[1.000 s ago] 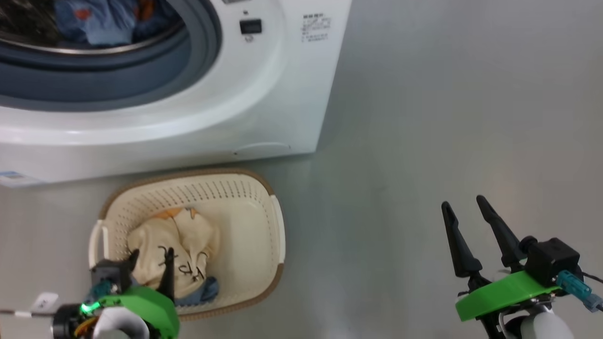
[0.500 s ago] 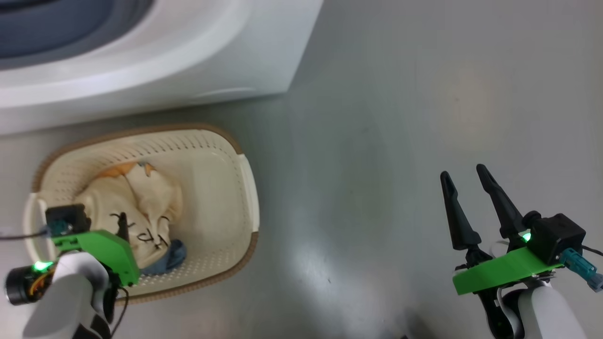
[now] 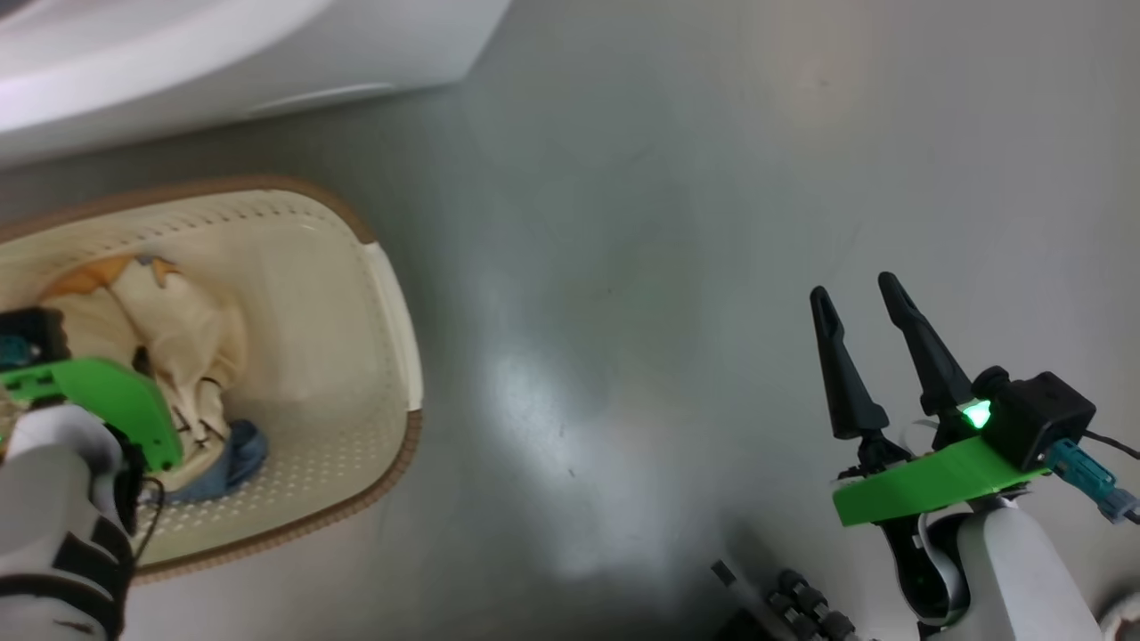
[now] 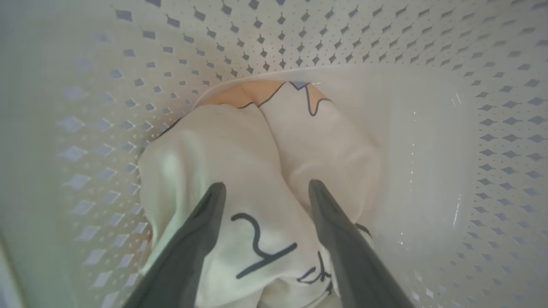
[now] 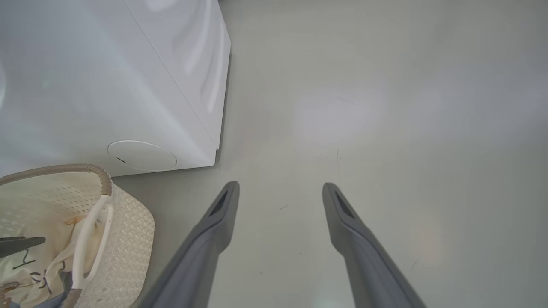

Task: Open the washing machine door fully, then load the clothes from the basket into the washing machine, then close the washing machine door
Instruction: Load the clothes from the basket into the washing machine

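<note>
Plainly, the left tool (image 4: 266, 186) stood spread wide down inside the basket (image 4: 299, 38), its fingers (image 4: 192, 239) straddling the crumpled cream garment (image 4: 239, 141) — gripping nothing, though whether they touched the cloth I could not tell. A blue garment (image 3: 236, 458) peeked from beneath the cream one. Well apart, the right tool (image 3: 855, 287) hung over the grey floor (image 3: 623, 267), equally spread and empty — the washing machine (image 3: 223, 53) stood just behind the basket.

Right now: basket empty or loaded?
Loaded: a cream printed garment lies bunched in the basket, a blue one peeking out at its edge.
</note>
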{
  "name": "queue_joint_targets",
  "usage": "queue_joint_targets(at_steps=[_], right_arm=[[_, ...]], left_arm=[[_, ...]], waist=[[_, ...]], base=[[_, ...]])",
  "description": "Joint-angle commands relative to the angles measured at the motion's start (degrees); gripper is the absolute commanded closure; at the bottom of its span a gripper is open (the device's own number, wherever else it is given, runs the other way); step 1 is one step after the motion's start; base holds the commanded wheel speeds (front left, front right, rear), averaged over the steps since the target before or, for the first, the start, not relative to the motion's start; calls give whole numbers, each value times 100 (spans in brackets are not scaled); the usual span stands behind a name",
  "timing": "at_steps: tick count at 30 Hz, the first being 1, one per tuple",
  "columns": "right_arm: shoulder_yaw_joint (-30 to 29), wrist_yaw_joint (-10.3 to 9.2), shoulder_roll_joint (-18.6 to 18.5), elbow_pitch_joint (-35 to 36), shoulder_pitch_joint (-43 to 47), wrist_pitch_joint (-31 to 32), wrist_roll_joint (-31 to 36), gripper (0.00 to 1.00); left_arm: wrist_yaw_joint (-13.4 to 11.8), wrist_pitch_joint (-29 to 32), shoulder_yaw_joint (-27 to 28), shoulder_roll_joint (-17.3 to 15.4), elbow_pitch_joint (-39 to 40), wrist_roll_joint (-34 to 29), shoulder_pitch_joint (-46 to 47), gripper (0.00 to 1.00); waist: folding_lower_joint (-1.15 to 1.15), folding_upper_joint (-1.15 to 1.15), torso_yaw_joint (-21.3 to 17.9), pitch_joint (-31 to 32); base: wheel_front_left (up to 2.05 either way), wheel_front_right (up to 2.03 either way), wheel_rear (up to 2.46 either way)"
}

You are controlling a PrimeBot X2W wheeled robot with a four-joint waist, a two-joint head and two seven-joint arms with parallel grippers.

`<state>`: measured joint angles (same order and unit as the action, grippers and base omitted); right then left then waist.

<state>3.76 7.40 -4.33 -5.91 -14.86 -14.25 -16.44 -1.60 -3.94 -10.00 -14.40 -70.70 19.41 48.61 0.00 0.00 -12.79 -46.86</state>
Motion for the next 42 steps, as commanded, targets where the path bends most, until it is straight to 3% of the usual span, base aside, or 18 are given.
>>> queue_joint_targets(at_steps=[1,9,23,24,25,26,27,42], right_arm=[[162,9,1,75,47,-63,-40,0],[250,9,63,98,-79,-72,-124,0],[159,9,114,239,87,-74,-79,0],[159,9,116,242,88,-74,-71,0],[159,9,116,242,88,-74,-71,0],[162,9,118,247,87,-74,-66,0],[162,9,120,250,83,-74,-61,0],[232,9,128,229,-109,-74,-19,0]], left_arm=[[-60,52,91,-295,-36,-4,4,0],[-356,446,-53,-508,-205,-117,316,0],[-530,781,-255,-483,-288,-163,528,0],[-518,801,-263,-472,-290,-155,540,42],[-518,801,-263,-472,-290,-155,540,42],[-511,812,-272,-462,-292,-149,553,84],[-499,818,-277,-451,-294,-139,565,100],[-383,620,-237,-386,-312,96,485,100]], waist=[[0,0,-272,-319],[0,0,-472,-638],[0,0,-463,-751],[0,0,-454,-757],[0,0,-454,-757],[0,0,-445,-761],[0,0,-435,-766],[0,0,-383,-659]], base=[[0,0,0],[0,0,0],[0,0,0],[0,0,0],[0,0,0],[0,0,0],[0,0,0],[0,0,0]])
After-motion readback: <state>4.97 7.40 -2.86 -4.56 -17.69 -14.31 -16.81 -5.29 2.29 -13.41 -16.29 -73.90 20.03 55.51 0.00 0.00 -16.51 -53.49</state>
